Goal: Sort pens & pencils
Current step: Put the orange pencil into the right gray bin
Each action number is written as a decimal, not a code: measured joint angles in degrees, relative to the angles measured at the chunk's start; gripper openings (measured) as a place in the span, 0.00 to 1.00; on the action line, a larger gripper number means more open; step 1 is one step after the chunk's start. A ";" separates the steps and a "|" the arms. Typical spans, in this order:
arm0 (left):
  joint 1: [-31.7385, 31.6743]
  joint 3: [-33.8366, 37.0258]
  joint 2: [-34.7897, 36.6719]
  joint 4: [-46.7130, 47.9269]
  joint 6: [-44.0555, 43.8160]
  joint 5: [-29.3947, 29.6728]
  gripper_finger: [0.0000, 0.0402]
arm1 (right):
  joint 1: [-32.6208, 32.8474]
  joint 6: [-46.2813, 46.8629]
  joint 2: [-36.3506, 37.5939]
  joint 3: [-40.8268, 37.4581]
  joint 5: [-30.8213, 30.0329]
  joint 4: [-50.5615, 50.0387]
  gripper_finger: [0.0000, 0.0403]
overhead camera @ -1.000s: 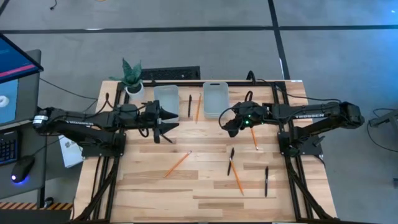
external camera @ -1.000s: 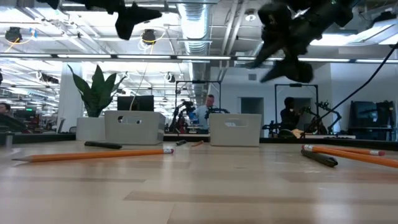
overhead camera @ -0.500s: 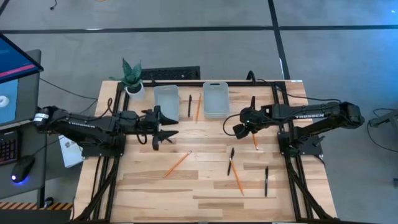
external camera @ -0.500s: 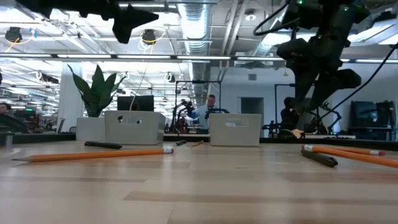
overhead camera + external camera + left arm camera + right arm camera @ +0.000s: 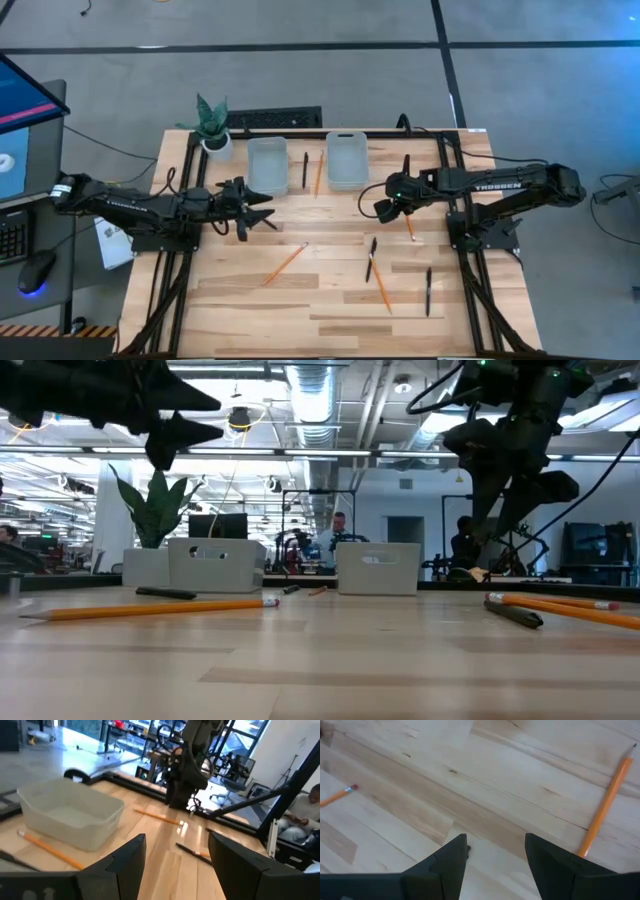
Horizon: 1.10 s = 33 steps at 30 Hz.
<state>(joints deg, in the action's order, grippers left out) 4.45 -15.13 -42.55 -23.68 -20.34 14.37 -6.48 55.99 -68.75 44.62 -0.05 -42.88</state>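
High view: right gripper (image 5: 383, 209) hovers jaws spread beside a pencil (image 5: 408, 223), likely lining up a pick (left gripper (image 5: 262, 206) also spread, empty).

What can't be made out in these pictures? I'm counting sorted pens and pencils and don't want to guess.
- Pencil by the right gripper: the arm covers part of it.
- Pen: the left gripper finger cuts it off in the left wrist view.
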 joint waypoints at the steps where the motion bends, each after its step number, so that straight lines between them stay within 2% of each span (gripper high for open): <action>1: 0.00 0.56 0.28 0.02 -0.48 0.02 0.51 | 0.00 -0.09 0.00 0.00 0.00 0.09 0.55; 6: 0.00 2.09 0.22 0.35 -1.83 0.00 0.51 | 0.00 -1.99 0.00 0.00 0.04 0.05 0.55; 10: 0.00 2.23 0.22 0.20 0.49 0.00 0.51 | 0.02 -1.54 0.00 0.00 0.74 0.01 0.55; 19: 0.00 2.23 0.22 0.20 0.17 0.00 0.51 | 1.03 1.05 0.00 0.00 8.69 -1.10 0.55; 24: -0.02 2.23 0.22 0.20 0.13 0.00 0.51 | 5.79 3.27 0.00 0.00 12.17 -0.91 0.55; 33: -0.04 2.19 0.22 0.20 0.15 0.00 0.51 | 17.06 11.20 0.00 0.00 11.82 6.45 0.55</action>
<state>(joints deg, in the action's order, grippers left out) 4.40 -12.94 -42.33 -23.49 -20.18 14.37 10.58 67.19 -68.75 44.62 11.77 -36.43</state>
